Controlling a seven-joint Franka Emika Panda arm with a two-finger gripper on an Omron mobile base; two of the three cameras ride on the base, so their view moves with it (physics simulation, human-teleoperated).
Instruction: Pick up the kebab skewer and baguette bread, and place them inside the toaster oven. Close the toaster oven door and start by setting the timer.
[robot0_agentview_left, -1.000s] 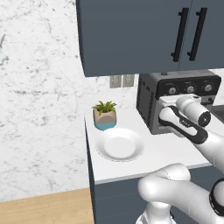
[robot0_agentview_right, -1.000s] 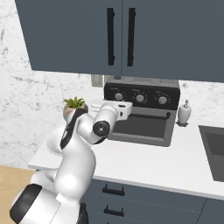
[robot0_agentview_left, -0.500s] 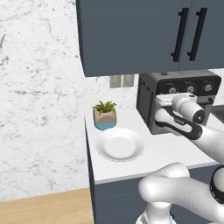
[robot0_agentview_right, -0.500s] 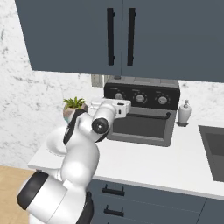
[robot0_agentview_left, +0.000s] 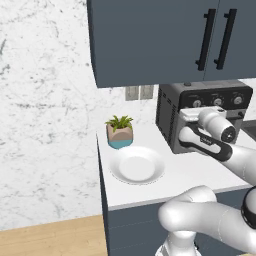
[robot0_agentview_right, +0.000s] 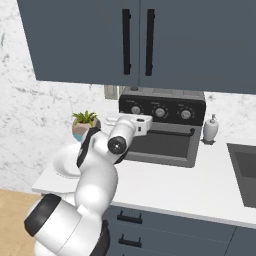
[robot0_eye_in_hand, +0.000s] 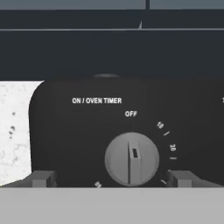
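**Hand lines up on the timer knob**

Now the white arm's wrist sits nearer the black control panel than it did a second ago: in the left base view it has shifted only slightly left and still covers the panel's left end. I judge that the loading and door-closing steps are finished and only the timer is left to set.

In the right base view, the boxy dark grey toaster oven (robot0_agentview_right: 161, 131) stands at centre frame with its glass-fronted drop-down door (robot0_agentview_right: 159, 145) shut, the black bar handle running along its upper edge. The skewer and the loaf cannot be made out; presumably they are behind the glass.

In the hand view, the round grey timer knob (robot0_eye_in_hand: 131, 159) under the words ON / OVEN TIMER sits low and centre, its pointer upright at OFF. The two-finger gripper (robot0_eye_in_hand: 111, 178) is spread fully wide and holds nothing; its dark fingertips (robot0_eye_in_hand: 41, 179) stand to either side of the knob at the bottom of the frame, not yet touching it.

A round white plate (robot0_agentview_left: 137, 165) and a small potted plant (robot0_agentview_left: 119, 131) stand at centre left.
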